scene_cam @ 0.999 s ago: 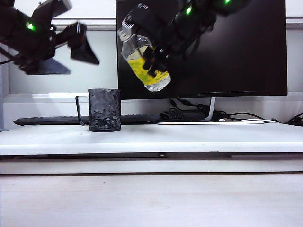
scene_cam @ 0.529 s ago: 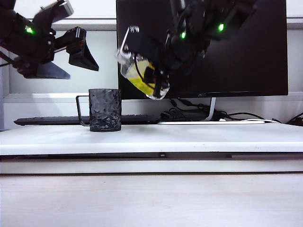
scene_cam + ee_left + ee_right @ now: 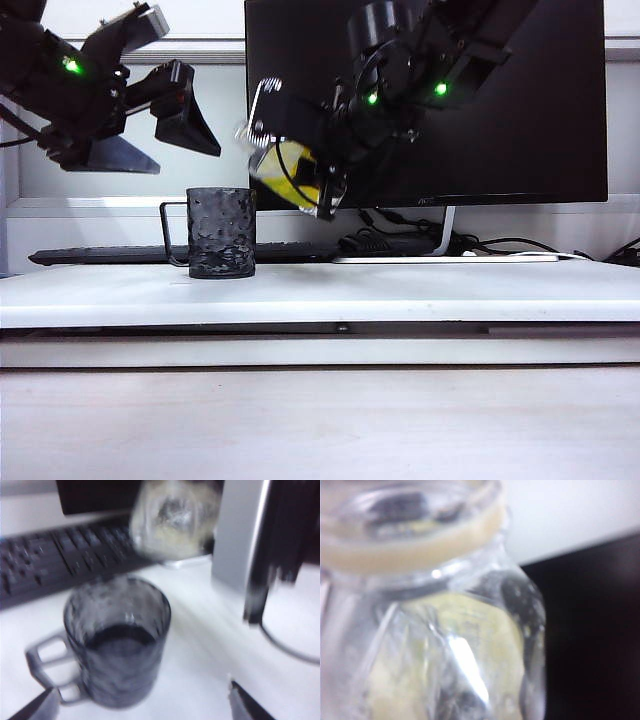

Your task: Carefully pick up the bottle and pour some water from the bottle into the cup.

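Observation:
The dark bumpy cup (image 3: 221, 232) stands on the white desk, handle to the left; the left wrist view shows it (image 3: 117, 640) from above with a dark inside. My right gripper (image 3: 318, 152) is shut on the clear bottle (image 3: 283, 166) with the yellow label. It holds the bottle tilted just above and to the right of the cup, open mouth pointing left. The bottle (image 3: 435, 645) fills the right wrist view and hides the fingers. My left gripper (image 3: 150, 120) hangs open above and left of the cup, fingertips (image 3: 40, 707) wide apart. No water can be made out.
A black monitor (image 3: 500, 100) stands behind, its stand (image 3: 440, 235) and cables to the right. A dark keyboard (image 3: 100, 256) lies behind the cup. The desk's front edge (image 3: 320, 318) drops to a lower surface.
The right arm has come down and to the left with the bottle, rolling it further over so its mouth nears the cup. The left gripper has hardly moved.

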{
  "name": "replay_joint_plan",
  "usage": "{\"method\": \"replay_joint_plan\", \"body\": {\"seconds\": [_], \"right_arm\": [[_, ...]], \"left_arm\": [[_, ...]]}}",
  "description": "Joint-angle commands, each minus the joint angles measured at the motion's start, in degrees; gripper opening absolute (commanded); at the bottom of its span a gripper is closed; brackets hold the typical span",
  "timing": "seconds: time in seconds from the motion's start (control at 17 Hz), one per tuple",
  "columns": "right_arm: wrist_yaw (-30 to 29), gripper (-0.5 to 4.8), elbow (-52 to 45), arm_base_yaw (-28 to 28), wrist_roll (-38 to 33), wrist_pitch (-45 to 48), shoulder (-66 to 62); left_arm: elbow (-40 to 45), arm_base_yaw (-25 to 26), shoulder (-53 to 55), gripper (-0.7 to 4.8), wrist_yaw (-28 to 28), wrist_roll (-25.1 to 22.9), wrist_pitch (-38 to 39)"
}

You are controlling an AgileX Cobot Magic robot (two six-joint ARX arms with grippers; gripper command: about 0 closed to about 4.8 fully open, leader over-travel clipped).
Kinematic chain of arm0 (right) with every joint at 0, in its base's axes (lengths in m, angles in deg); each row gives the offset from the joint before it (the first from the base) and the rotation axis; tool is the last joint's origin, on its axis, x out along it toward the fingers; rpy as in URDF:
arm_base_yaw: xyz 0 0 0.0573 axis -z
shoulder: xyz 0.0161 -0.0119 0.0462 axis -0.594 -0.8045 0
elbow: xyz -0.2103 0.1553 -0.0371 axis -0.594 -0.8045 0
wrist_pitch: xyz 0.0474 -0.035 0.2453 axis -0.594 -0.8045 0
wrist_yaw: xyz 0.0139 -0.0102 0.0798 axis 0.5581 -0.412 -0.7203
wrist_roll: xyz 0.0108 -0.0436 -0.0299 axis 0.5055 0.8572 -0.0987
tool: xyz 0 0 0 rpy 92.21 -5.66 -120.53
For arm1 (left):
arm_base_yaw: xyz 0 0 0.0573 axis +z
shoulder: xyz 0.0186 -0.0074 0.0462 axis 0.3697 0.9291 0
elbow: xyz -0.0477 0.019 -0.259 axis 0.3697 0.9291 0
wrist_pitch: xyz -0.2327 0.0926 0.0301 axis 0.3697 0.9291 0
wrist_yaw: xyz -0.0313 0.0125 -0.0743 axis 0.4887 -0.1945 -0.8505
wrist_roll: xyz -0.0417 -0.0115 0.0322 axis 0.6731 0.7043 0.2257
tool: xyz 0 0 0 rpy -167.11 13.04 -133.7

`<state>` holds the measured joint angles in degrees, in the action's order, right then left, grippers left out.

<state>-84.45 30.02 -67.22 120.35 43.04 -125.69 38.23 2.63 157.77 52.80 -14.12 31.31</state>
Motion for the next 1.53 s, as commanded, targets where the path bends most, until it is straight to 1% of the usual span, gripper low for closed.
{"method": "replay_joint_plan", "body": {"seconds": [0.06, 0.12, 0.18, 0.47, 0.65, 0.88, 1.06, 1.18, 1.29, 1.35, 1.41, 1.53], "right_arm": [[-0.74, 1.25, 0.48, -0.17, 4.83, 1.57, 0.37], [-0.74, 1.25, 0.48, -0.15, 8.11, 1.62, 0.35], [-0.74, 1.25, 0.48, -0.15, 9.6, 1.66, 0.37], [-0.98, 1.19, 0.48, -0.15, 9.7, 3.96, 0.28], [-2.45, 1.19, 1.16, -0.09, 9.97, 7.45, -1.81], [-3.02, 1.16, 3.89, -0.35, 13.99, 7.28, -3.19], [-3.76, 1.16, 4.66, -0.39, 14.12, 7.3, -3.19], [-4.0, 1.17, 4.66, -0.42, 17.14, 7.28, -3.19], [-4.59, 1.17, 4.72, -0.52, 17.46, 7.39, -3.19], [-4.59, 1.16, 4.72, -0.52, 18.97, 7.37, -3.19], [-4.59, 1.17, 4.72, -0.52, 21.14, 7.37, -3.19], [-4.59, 1.16, 4.72, -0.5, 21.53, 7.61, -3.19]], "left_arm": [[-0.26, -0.04, -0.17, 4.79, 0.22, -0.24, -2.62], [-0.26, -0.04, -0.17, 4.79, 0.2, -0.24, -2.64], [-0.26, -0.04, -0.17, 4.79, 0.2, -0.24, -2.64], [-0.26, -0.07, -0.17, 4.79, 0.09, -0.17, -2.64], [-0.26, -0.61, -0.17, 4.79, -1.18, 0.13, -2.62], [-0.26, -0.61, -0.17, 4.79, -1.07, 0.11, -2.6], [-0.26, -0.61, -0.17, 4.79, -1.05, 0.07, -2.16], [-0.26, -0.59, -0.17, 4.79, 0.76, -0.09, -1.9], [-0.26, -0.55, -0.15, 4.79, 3.37, -0.28, -2.03], [-0.26, -0.55, -0.17, 4.79, 4.02, -0.26, -2.25], [-0.26, -0.55, -0.17, 4.79, 4.15, -0.28, -2.4], [-0.26, -0.55, -0.17, 4.79, 4.11, -0.28, -2.19]]}}
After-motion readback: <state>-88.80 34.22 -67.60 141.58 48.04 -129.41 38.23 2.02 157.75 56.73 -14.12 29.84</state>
